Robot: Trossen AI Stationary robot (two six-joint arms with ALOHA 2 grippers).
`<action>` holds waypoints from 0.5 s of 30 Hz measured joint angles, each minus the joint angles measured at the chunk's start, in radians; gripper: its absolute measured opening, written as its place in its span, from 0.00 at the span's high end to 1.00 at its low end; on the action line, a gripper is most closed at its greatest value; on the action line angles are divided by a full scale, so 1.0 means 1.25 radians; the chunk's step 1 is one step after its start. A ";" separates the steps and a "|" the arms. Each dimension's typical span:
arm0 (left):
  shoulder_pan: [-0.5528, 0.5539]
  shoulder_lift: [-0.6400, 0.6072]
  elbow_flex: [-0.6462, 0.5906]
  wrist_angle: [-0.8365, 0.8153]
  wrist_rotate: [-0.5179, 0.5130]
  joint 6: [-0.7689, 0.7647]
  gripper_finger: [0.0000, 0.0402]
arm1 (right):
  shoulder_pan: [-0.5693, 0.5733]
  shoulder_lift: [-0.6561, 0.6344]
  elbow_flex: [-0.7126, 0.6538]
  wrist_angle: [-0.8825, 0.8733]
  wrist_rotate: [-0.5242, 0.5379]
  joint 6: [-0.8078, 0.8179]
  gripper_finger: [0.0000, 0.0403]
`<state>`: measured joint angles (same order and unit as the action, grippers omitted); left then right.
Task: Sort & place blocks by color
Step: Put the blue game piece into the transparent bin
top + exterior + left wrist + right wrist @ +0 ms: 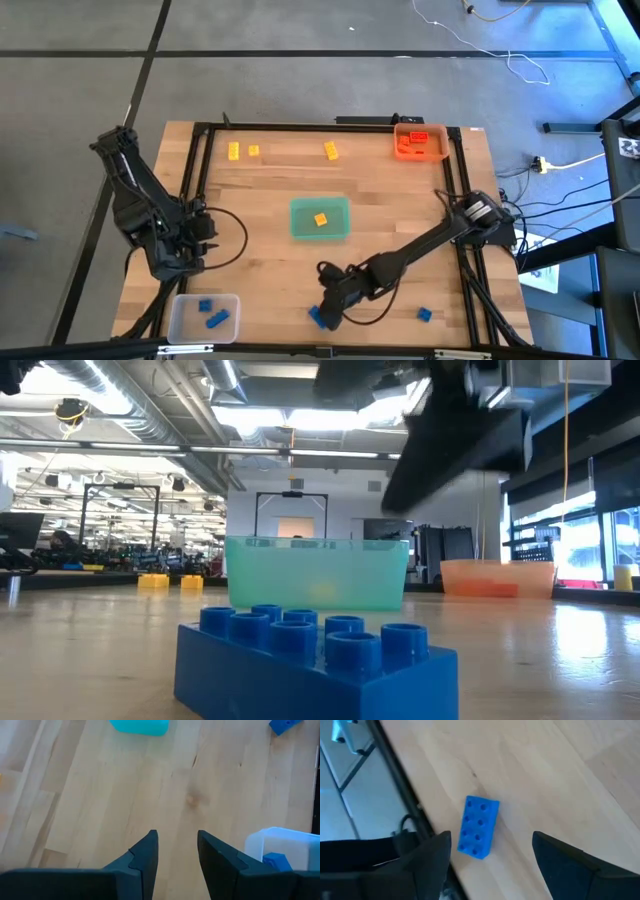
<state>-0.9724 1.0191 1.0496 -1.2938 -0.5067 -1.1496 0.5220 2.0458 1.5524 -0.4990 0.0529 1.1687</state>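
Near the table's front edge lies a blue block [478, 826], flat on the wood with its studs up; the low view shows it close up [310, 660]. Right over it hangs the right gripper [490, 855], fingers spread wide on either side of the block without touching it. From above, that gripper [330, 298] sits at the end of the right arm, which reaches in from the right rail. A second, smaller blue block [424, 315] lies apart on the wood farther right. At the front left corner a clear tray [180, 318] holds two blue blocks [212, 314]. Just behind that tray waits the left gripper [177, 852], fingers parted a little, with nothing between them and bare wood under them; in its own view the tray's corner [260, 842] shows with a blue block inside. In the middle of the table stands a green tray [300, 220] with one yellow block [321, 219] in it. Three more yellow blocks lie along the back: two close together at the left [243, 151] and one nearer the middle [331, 151]. At the back right corner an orange tray [403, 152] holds orange-red blocks [418, 138]; I cannot tell how many.
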 joint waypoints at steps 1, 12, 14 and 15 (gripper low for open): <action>0.005 0.000 0.000 0.000 0.001 0.001 0.68 | 0.000 0.010 0.000 0.007 0.005 0.000 0.31; 0.070 0.000 0.000 -0.007 0.007 0.050 0.68 | 0.024 0.071 0.001 0.104 0.043 -0.041 0.31; 0.086 0.001 0.000 -0.011 0.024 0.061 0.68 | 0.029 0.076 0.001 0.129 0.043 -0.056 0.31; 0.094 0.000 0.000 -0.014 0.031 0.068 0.68 | 0.033 0.077 0.001 0.138 0.043 -0.065 0.31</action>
<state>-0.8550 1.0195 1.0496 -1.3118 -0.4679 -1.0648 0.5636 2.1423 1.5532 -0.3261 0.1069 1.0873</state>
